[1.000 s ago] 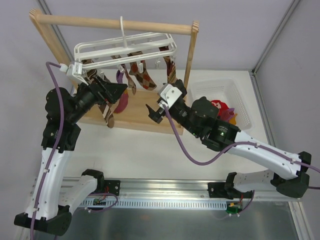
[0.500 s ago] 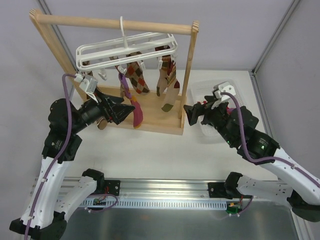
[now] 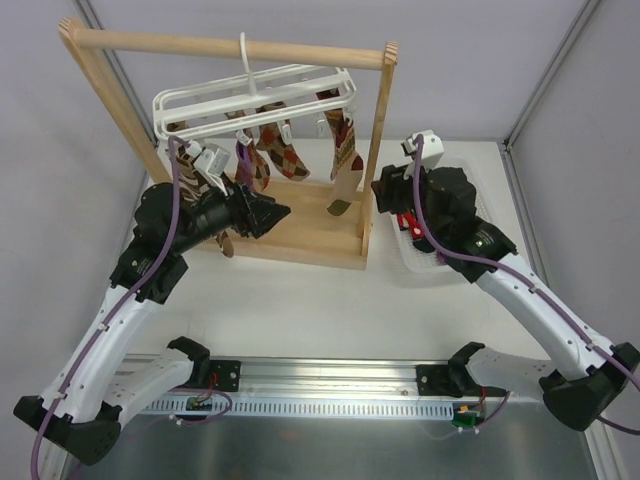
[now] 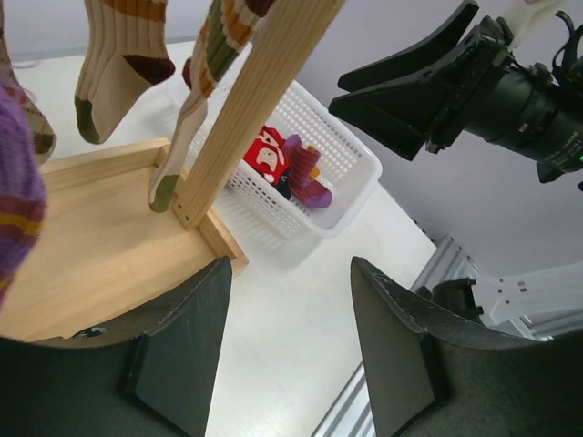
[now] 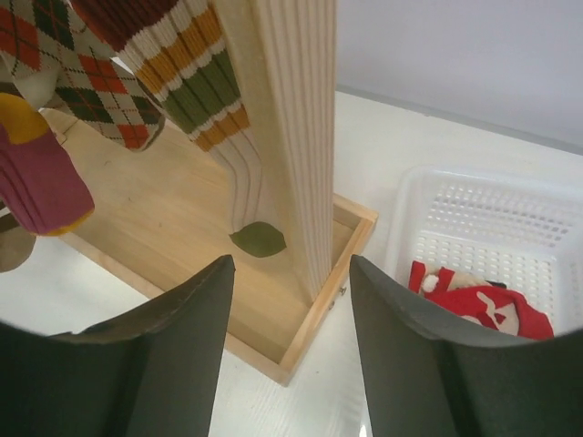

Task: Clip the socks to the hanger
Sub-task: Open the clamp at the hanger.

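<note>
The white hanger (image 3: 250,100) hangs by its hook from the wooden rack's top bar. Clipped under it are a brown argyle sock (image 3: 285,155), a wavy-striped sock (image 3: 345,150) and a purple sock (image 3: 243,160). More socks lie in the white basket: a red one (image 4: 267,157) and a magenta one (image 4: 305,177). My left gripper (image 3: 277,212) stands open and empty in front of the rack's base, below the hanging socks. My right gripper (image 3: 384,190) is open and empty too, beside the rack's right post and above the basket's left edge.
The wooden rack's right post (image 5: 287,137) rises just ahead of the right gripper (image 5: 290,264). Its flat base (image 4: 91,264) lies behind the left gripper (image 4: 291,264). The white basket (image 3: 470,200) sits right of the rack.
The left gripper has moved right along the rack's front. The right arm has lowered toward the right post and basket. Both grippers' jaws have narrowed. The hung socks have swung.
</note>
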